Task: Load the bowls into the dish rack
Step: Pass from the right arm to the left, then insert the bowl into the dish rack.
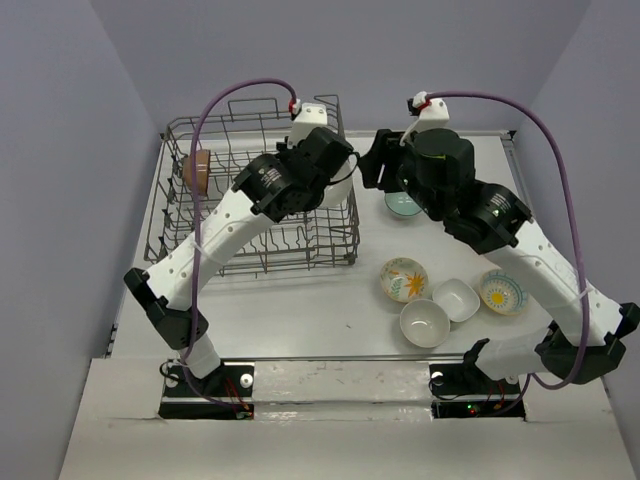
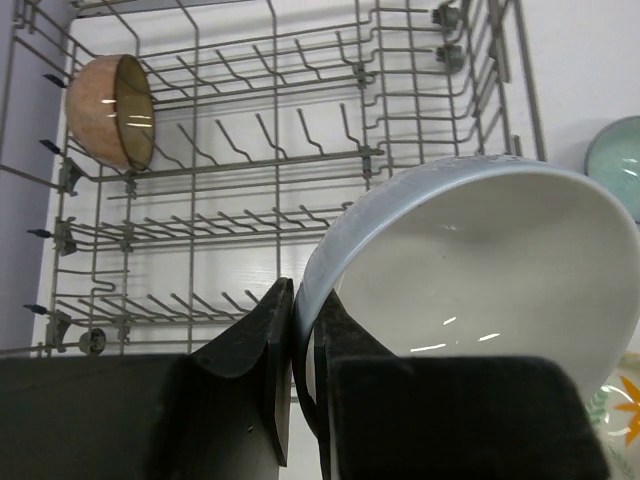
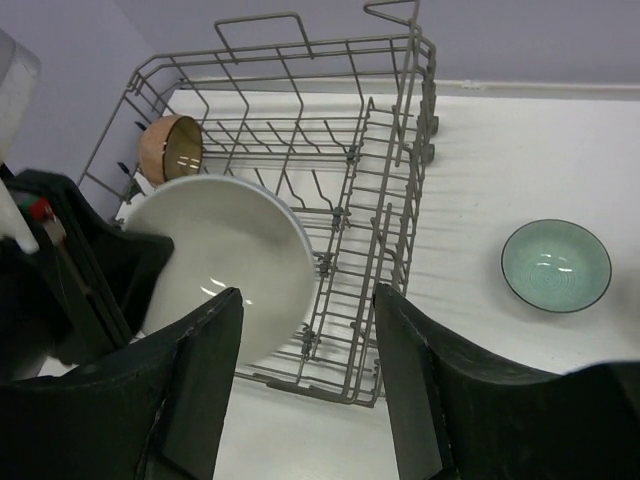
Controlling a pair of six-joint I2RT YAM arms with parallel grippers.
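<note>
The pale white glazed ceramic bowl point(image 2: 480, 270) hung tilted on its edge above the near right part of the large grey wire dish rack point(image 2: 300, 160). Its hollow faced the left wrist camera, and it was not yet seated among the rack's upright tines point(image 2: 240, 140). The left gripper point(image 2: 303, 300) was pinched on the bowl's rim, one finger outside the wall and one inside. The bowl looked stiff, smooth and glazed, so it was likely slippery, and it would probably chip if knocked against the wire. Held by so little of its rim it could swing or slide, so a deep bite on the rim and a slow descent between two rows of tines seemed the safest handling. A brown rounded ceramic bowl point(image 2: 110, 110) stood on edge in the far left corner of the rack. The right gripper point(image 3: 308, 295) hovered just off the rack's right side with its fingers partly open and nothing between them. A pale teal round bowl point(image 3: 556, 265) sat upright on the white table point(image 1: 300, 300), just to the right of the rack. Beyond the rack's near right corner four more bowls lay close together: a floral patterned bowl point(image 1: 404, 279), a plain white round bowl point(image 1: 424, 323), a squarish white bowl point(image 1: 457, 299) and a yellow and blue patterned bowl point(image 1: 502, 292). All of them sat open side up and offered a free rim to grasp.
</note>
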